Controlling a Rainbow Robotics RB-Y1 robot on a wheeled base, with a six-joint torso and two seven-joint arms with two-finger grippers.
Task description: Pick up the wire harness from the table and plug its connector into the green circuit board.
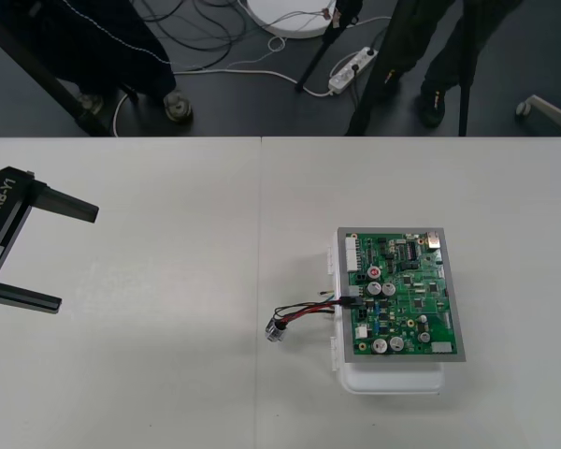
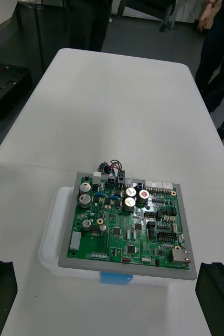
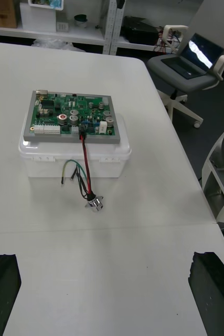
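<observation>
Left gripper (image 1: pixel 77 258): in its own wrist view the two black fingers (image 3: pixel 1 286) stand at the bottom corners, i.e. spread wide w/ nothing between them. It touches nothing. From above it hangs at the table's (image 1: pixel 168 374) left side, well apart from the work.

Right gripper (image 2: pixel 109 294): same story. Its fingers (image 2: pixel 216 299) are far apart and empty, looking down on the near edge of the board.

Harness (image 1: pixel 309 309): the wires run from the board's (image 1: pixel 402 290) left edge out onto the table. The black plug (image 1: pixel 352 301) sits at that edge, and in the left wrist view the red wire climbs the white base (image 1: pixel 393 379) straight into a connector on the board, so it looks plugged in (how deep it's seated I can't tell from these views). The metal socket (image 1: pixel 278 331) lies on the table just beside the base, w/ the green and black wires looped loosely next to it.

Step, as I judge it: pick-up and insertion look done, and this is the release/clear stage.

Next move prob. calls for little: keep both arms away from the loose wires so nothing tugs the plug. If the seating is in doubt, press lightly on the plug only, not the wires.
</observation>
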